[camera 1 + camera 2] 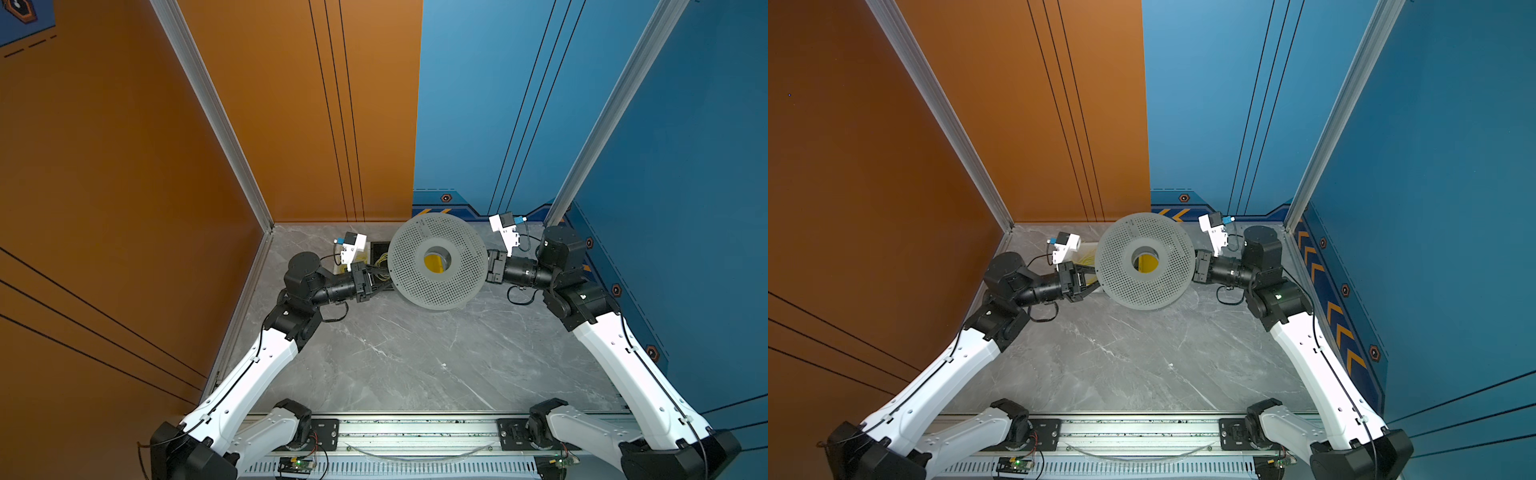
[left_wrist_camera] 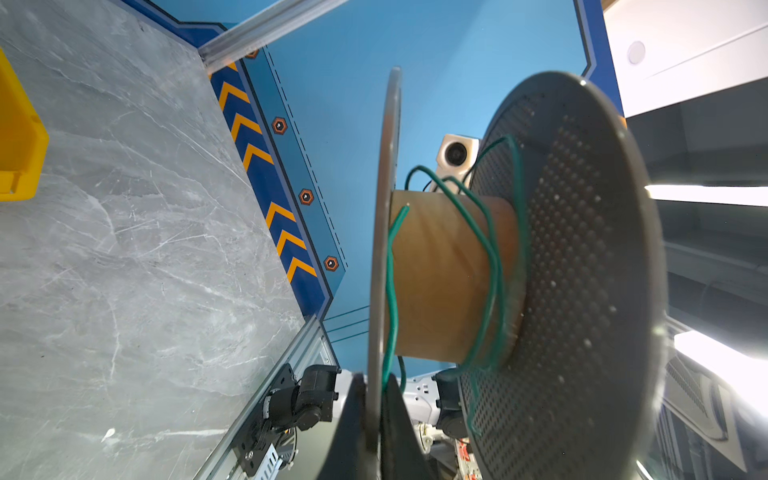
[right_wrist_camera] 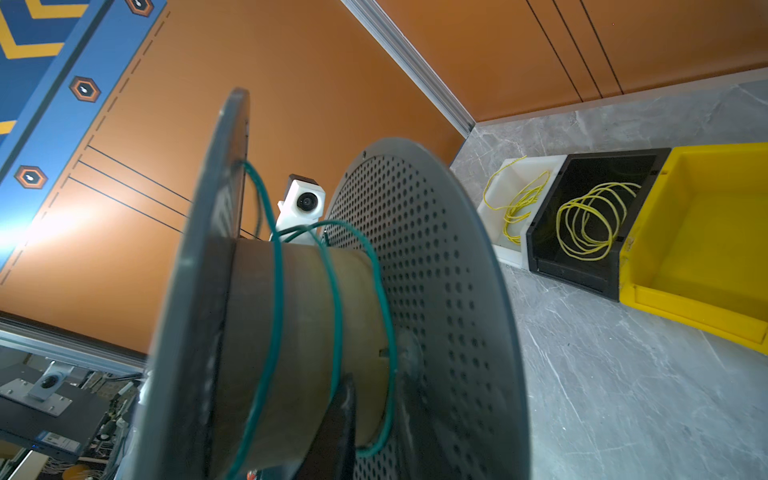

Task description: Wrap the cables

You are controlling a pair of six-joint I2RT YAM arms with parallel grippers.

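Winding seems under way: the teal wire (image 2: 494,270) lies in loose turns round the core of the grey spool (image 1: 415,286), far-centre over the counter (image 1: 415,365). The left claw (image 2: 374,399) pinches a flange; the right claw (image 1: 494,266), at the right rim, is opening. Next: snug the slack loops

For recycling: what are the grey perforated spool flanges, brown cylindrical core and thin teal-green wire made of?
Grey perforated spool flanges: likely matte plastic, thin, uniform holes. Brown cylindrical core: seemingly cardboard, dull tan. Thin teal-green wire: probably smooth plastic sheath, loose springy loops.
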